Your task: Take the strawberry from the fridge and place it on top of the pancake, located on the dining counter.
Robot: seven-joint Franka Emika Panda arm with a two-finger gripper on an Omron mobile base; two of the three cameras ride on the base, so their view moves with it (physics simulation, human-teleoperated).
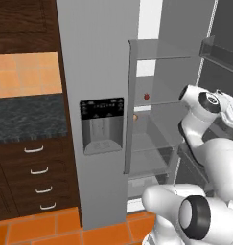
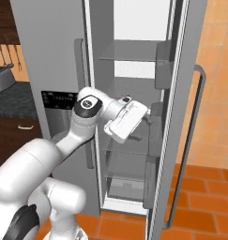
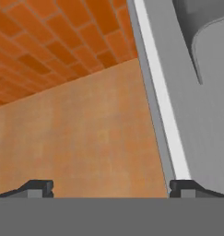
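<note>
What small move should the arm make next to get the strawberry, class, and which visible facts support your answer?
Probably swing the hand toward the shelves. The strawberry sits untouched on a shelf in the open fridge, while the hand view faces the tan wall and the door edge, not the fruit. The gripper has its fingers spread wide with nothing between them.

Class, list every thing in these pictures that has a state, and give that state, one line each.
fridge: right door open, left door shut.
strawberry: resting on a fridge shelf, not held.
small tan-orange lump: on a lower shelf, untouched.
hand: open, holding nothing.
cabinet drawers: all shut.
</note>
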